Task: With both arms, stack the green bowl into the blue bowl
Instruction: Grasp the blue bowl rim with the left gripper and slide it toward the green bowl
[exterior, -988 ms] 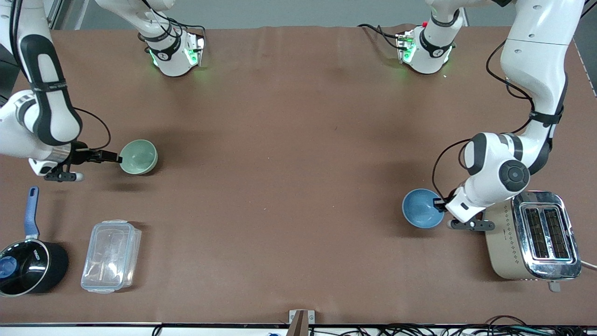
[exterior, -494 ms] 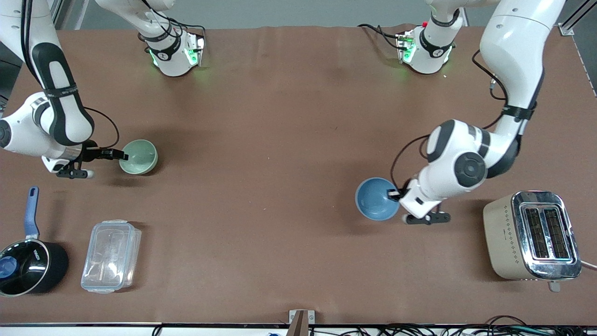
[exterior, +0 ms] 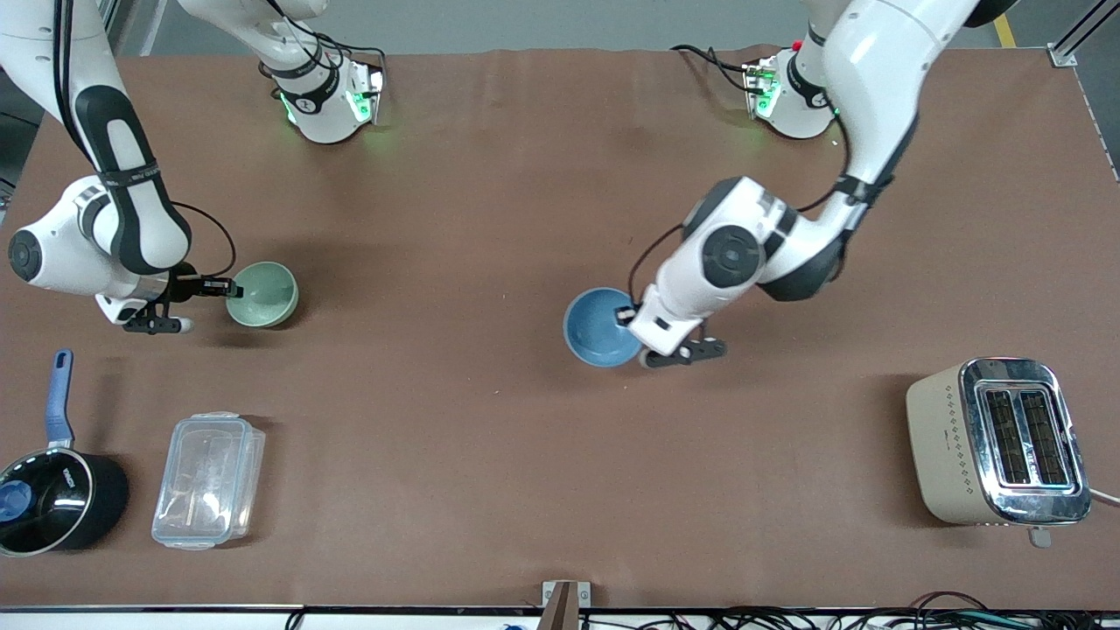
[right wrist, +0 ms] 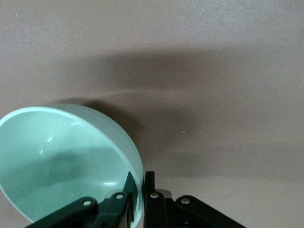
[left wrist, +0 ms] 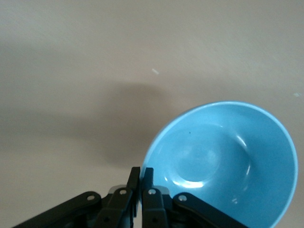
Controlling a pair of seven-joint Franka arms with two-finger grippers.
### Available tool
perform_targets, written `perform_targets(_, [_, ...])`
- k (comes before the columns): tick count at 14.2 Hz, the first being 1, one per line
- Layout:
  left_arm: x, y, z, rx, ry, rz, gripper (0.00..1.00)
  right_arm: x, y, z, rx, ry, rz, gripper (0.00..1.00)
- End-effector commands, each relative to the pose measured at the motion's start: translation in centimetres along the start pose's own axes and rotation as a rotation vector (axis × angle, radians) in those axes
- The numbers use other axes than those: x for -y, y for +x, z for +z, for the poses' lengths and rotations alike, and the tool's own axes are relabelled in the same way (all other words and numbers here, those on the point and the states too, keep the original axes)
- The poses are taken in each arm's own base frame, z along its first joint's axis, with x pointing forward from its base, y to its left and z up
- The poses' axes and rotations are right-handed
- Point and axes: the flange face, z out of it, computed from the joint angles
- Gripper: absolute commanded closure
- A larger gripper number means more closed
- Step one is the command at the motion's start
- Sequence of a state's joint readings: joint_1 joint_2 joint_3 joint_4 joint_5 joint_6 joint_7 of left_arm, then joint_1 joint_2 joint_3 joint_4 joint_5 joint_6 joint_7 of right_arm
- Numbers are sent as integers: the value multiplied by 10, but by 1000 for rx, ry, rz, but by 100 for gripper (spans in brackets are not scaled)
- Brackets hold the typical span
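Observation:
The blue bowl (exterior: 600, 328) is tilted and held up over the middle of the table by my left gripper (exterior: 626, 317), which is shut on its rim. In the left wrist view the blue bowl (left wrist: 223, 161) fills one side, its rim clamped by my left gripper (left wrist: 141, 176). The green bowl (exterior: 262, 294) is toward the right arm's end of the table. My right gripper (exterior: 229, 286) is closing on its rim. In the right wrist view the green bowl (right wrist: 61, 161) has its rim between the pads of my right gripper (right wrist: 138, 183).
A black saucepan (exterior: 54, 499) with a blue handle and a clear lidded box (exterior: 208, 480) stand near the front edge at the right arm's end. A toaster (exterior: 999, 442) stands near the front edge at the left arm's end.
My left arm has carried the blue bowl from beside the toaster toward the middle of the table. My right gripper has begun to close on the green bowl, which has barely moved.

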State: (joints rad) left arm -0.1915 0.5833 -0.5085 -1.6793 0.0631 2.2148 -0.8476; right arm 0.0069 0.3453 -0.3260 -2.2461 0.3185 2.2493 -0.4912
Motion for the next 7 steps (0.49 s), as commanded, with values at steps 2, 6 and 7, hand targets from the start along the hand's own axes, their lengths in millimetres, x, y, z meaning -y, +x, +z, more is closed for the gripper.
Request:
perform_targets(2, [-45,-33,57,-16,-72,-41,100,21,0,-6,1,24,31,92])
perform_targets(6, [-70,-64,110,-41,-96,-47,99,46,18,-54,50,76,50,95])
perform_targets(7, [-72,-68,117,-51,-96,-51,97,58,23,-63,75,87,77,95])
